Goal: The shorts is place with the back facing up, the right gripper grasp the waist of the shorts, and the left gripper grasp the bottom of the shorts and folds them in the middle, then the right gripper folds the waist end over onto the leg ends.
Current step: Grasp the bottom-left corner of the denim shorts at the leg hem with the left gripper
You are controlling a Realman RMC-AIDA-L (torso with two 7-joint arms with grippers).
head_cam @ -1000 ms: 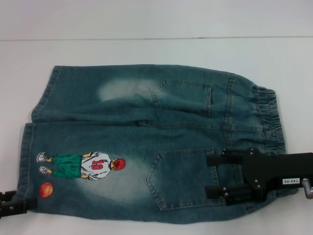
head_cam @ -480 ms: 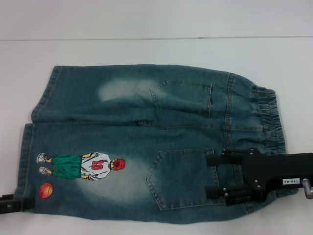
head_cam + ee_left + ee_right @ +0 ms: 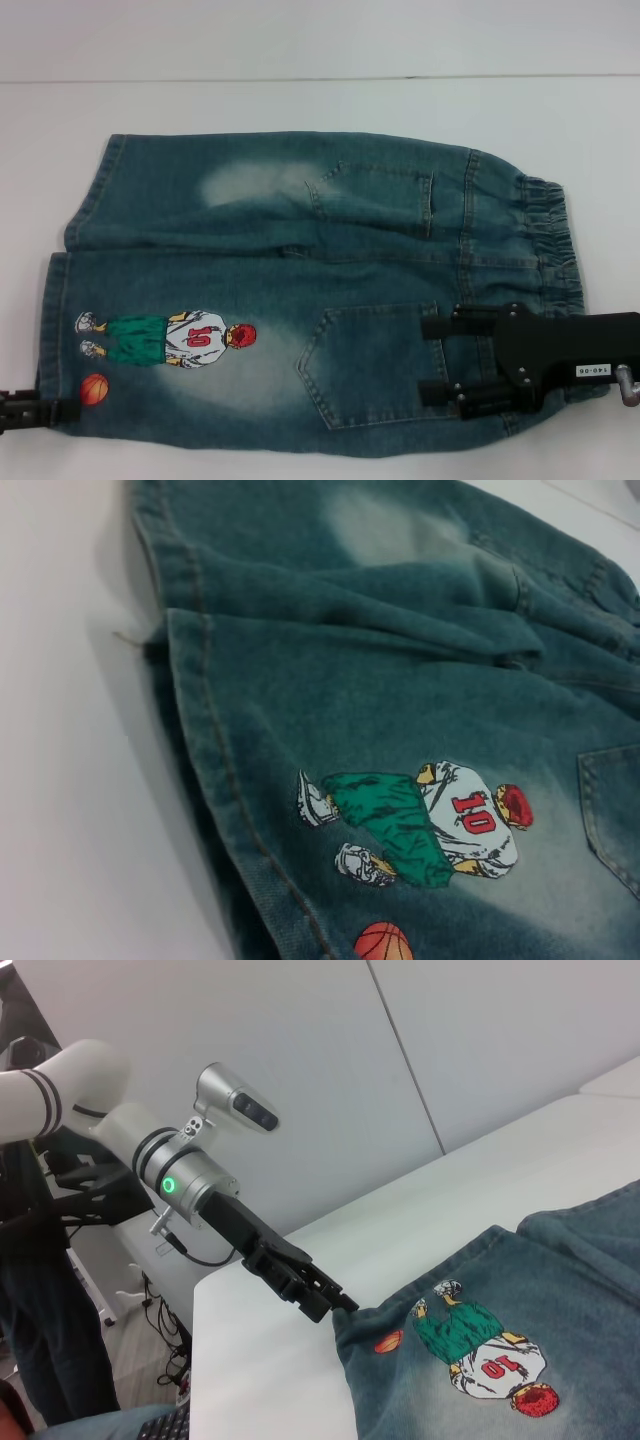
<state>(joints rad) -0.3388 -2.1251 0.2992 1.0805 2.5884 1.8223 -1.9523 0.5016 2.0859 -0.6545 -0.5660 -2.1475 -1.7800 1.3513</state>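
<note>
Shorts [image 3: 300, 290] lie flat on white table [image 3: 300, 100], back up, filling centre of head view; waist [image 3: 550, 250] at 3 o'clock, leg ends [image 3: 60, 290] at 9 o'clock. Embroidered player [image 3: 165, 338] and basketball [image 3: 94, 388] sit at 8 o'clock near the hem. Right gripper [image 3: 432, 360] at 4 o'clock rests over the near back pocket [image 3: 370, 365], fingers spread wide, one on each side, not pinching cloth. Left gripper [image 3: 335, 1305] at 8 o'clock touches the near hem corner; cannot tell whether its jaws have closed on the bottom [image 3: 215, 770].
</note>
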